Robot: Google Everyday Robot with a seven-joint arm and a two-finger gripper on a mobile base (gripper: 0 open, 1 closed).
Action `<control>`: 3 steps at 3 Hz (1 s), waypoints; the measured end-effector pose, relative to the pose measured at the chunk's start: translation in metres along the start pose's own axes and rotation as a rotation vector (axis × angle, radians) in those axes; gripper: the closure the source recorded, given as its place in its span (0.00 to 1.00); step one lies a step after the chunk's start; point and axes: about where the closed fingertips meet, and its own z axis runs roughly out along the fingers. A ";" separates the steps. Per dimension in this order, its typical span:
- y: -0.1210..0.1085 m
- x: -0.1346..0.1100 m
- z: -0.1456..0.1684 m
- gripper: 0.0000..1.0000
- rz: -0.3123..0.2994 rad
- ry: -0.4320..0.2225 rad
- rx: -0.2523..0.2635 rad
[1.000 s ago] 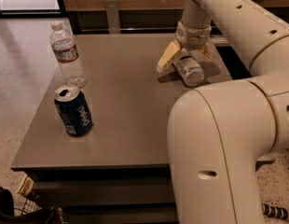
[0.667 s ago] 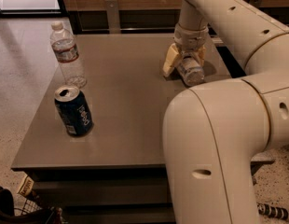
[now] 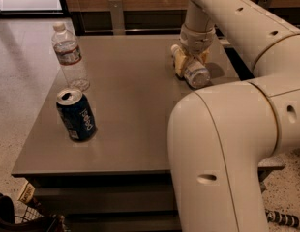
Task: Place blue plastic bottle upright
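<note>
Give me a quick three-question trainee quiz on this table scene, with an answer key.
1. True or false: the gripper holds the blue bottle upright.
2. Which stands nearest the front edge of the table? A) can B) red-label bottle C) blue bottle
3. Fill in: as the picture shows it, the gripper is over the table's back ____ part.
Key: 1 false, the bottle lies tilted with its base towards the camera; 2 A; 3 right.

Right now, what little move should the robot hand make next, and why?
Probably finish closing on the blue plastic bottle, then lift it: the gripper is still closing on it as it lies sideways, low over the far right of the table.
</note>
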 end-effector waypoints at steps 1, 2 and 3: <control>0.000 -0.004 0.002 1.00 0.000 -0.009 0.001; 0.000 -0.004 0.000 1.00 0.000 -0.009 0.001; -0.018 0.000 -0.024 1.00 -0.001 -0.095 0.051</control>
